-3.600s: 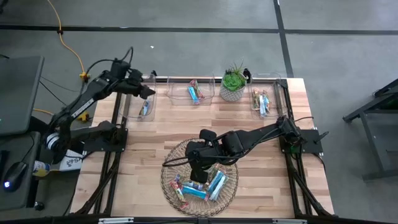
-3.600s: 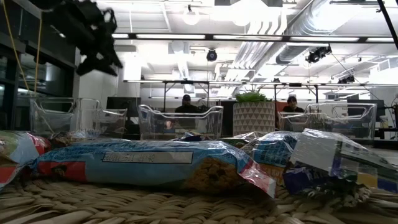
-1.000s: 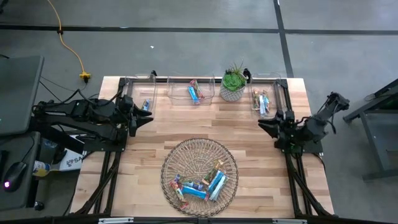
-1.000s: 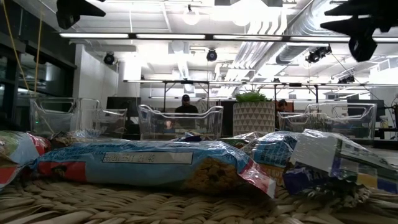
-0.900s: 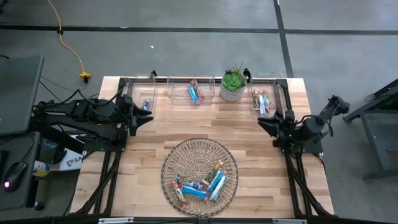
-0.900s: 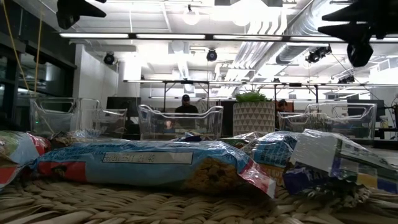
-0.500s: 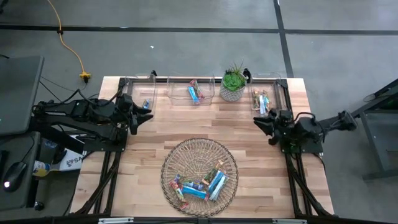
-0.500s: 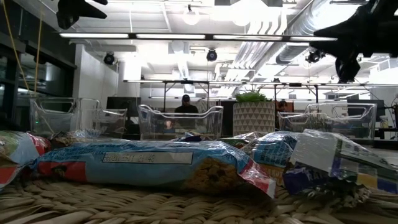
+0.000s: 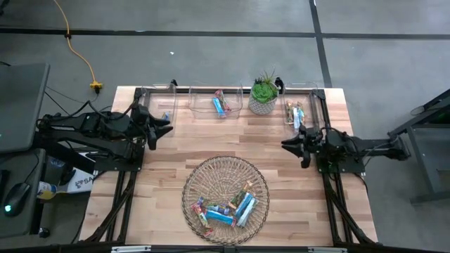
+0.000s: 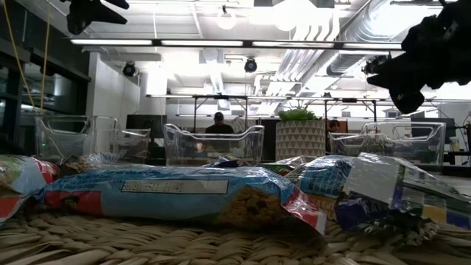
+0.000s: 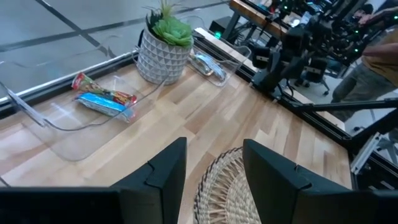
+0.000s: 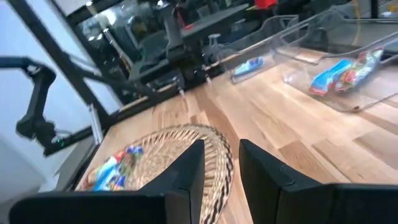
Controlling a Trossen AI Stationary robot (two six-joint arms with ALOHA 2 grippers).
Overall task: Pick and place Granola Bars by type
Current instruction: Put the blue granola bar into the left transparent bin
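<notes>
We see granola bars (image 10: 176, 193) lying close on the woven basket (image 10: 147, 246). Behind them stand clear bins (image 10: 213, 143) and a potted plant (image 10: 299, 132). Dark gripper parts hang at both upper corners.

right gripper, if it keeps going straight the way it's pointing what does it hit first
Probably the wire basket. The right gripper points left across the table, open and empty, and its wrist view shows the basket's rim just beyond its fingers. Height is unclear, so it might pass above.
</notes>
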